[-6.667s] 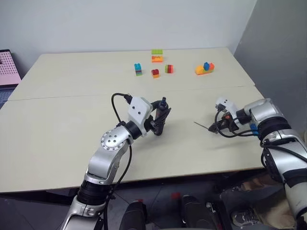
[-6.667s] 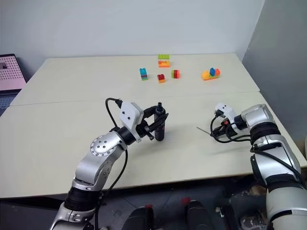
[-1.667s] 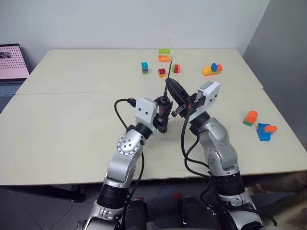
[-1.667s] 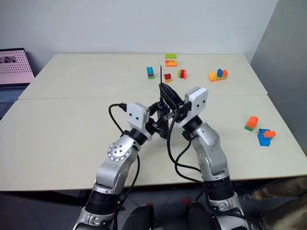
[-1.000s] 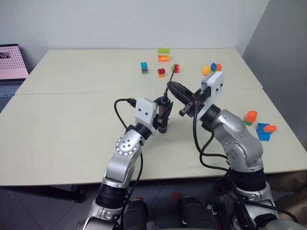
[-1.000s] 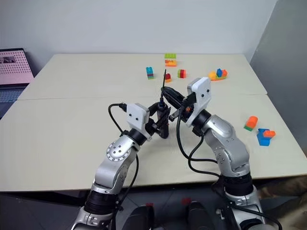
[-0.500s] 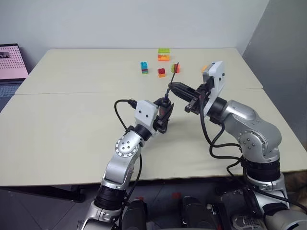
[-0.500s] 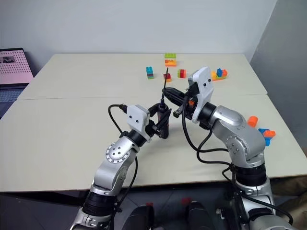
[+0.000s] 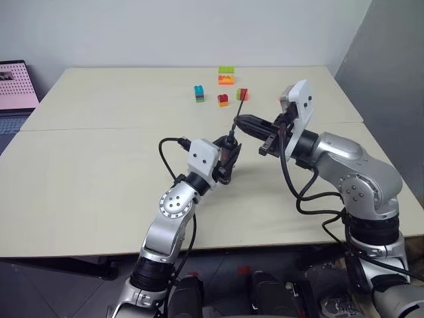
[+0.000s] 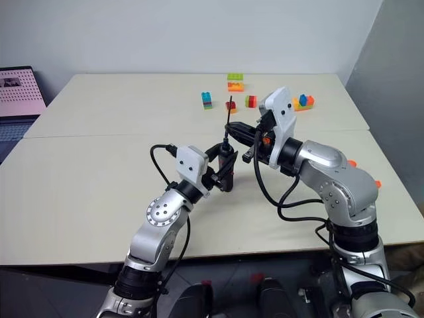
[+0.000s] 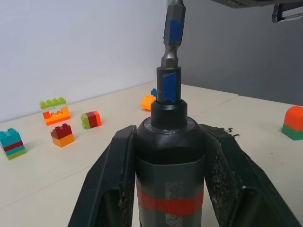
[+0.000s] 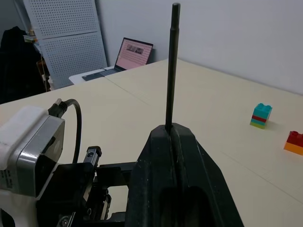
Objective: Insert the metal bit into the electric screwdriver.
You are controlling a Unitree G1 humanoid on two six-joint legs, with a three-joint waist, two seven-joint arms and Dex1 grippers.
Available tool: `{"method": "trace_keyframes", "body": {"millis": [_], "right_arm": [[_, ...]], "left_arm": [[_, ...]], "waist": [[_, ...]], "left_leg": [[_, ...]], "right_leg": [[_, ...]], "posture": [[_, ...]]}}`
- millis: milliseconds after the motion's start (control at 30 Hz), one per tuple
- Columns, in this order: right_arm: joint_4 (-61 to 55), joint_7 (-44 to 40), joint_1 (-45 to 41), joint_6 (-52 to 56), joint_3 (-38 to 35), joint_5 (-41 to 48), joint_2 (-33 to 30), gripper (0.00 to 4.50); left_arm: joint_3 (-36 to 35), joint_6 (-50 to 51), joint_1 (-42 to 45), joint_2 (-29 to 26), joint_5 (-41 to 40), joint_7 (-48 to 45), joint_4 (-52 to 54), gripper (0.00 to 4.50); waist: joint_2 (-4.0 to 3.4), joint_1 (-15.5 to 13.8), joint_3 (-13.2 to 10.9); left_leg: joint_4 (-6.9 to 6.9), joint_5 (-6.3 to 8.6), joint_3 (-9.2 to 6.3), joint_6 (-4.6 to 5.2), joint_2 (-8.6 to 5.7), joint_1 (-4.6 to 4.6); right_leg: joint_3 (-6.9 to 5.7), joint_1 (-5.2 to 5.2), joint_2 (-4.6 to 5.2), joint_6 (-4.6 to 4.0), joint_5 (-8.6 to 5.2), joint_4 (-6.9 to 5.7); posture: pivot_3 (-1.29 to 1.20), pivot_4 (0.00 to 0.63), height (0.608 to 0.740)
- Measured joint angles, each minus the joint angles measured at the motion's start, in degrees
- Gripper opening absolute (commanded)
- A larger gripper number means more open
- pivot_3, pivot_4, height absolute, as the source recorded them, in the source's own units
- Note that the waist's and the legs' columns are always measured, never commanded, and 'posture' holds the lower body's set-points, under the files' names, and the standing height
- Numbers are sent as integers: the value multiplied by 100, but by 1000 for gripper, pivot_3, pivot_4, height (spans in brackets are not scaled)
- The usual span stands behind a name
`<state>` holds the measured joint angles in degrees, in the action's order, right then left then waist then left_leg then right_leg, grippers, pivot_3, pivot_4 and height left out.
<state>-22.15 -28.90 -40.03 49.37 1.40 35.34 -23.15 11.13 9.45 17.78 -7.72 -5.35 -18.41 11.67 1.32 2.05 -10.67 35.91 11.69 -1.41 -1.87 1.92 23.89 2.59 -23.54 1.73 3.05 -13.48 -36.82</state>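
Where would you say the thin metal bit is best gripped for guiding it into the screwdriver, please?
Probably mid-shaft, squeezed from two opposite sides, as the right hand does now. The metal bit is a thin straight rod standing upright, so a side pinch keeps it in line and leaves its lower end free over the screwdriver, upright in the left hand.

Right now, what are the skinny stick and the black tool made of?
The metal bit looks like dull grey steel: thin, straight, faintly shiny. In the left wrist view its end carries a blue patch. The electric screwdriver looks like matte black plastic, possibly coated metal, with a red band that seems to be tape.
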Motion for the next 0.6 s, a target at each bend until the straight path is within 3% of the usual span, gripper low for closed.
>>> {"method": "trace_keyframes", "body": {"millis": [600], "right_arm": [[95, -239, -520, 632, 116, 7, -364, 0]], "left_arm": [[23, -29, -14, 1, 29, 10, 3, 1636]], "waist": [[0, -1, 0]], "left_leg": [[-4, 1, 0, 0, 0, 1]], "right_leg": [[-2, -1, 3, -1, -1, 7]], "posture": [[0, 150, 740]]}}
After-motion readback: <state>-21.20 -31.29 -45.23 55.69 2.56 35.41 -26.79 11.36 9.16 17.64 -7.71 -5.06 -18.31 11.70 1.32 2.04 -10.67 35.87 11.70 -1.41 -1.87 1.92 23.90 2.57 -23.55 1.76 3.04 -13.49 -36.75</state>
